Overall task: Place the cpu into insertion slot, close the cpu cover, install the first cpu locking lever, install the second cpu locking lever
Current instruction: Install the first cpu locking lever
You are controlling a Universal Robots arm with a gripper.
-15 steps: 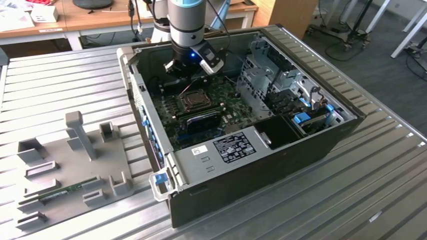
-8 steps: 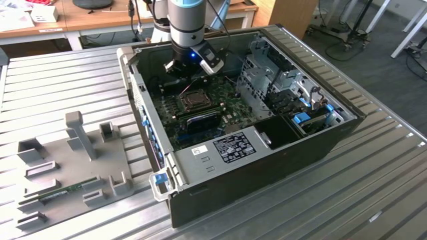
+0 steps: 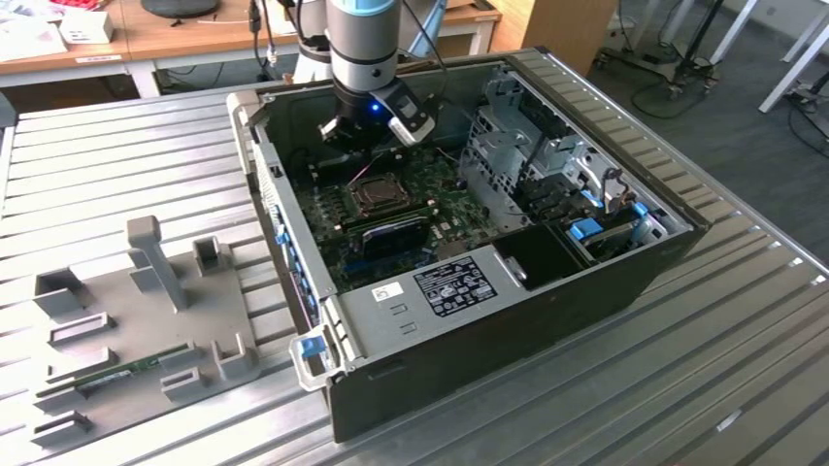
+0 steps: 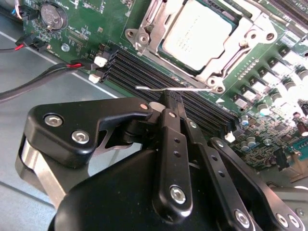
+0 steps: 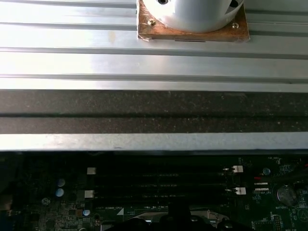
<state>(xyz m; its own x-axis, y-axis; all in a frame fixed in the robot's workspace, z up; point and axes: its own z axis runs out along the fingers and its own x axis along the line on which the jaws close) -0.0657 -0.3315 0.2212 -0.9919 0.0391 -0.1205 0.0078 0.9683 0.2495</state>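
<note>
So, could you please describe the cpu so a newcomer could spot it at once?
Look inside the open computer case on the ribbed table, at its green motherboard. Beside the long black memory slots sits the silver cover. The cpu is the flat pale-grey square in its window, the only smooth plain plate there.

cpu [image 4: 195,36] silver-grey | motherboard [image 4: 96,29] green | gripper [image 4: 171,98] black | table [image 3: 130,155] ribbed silver
</note>
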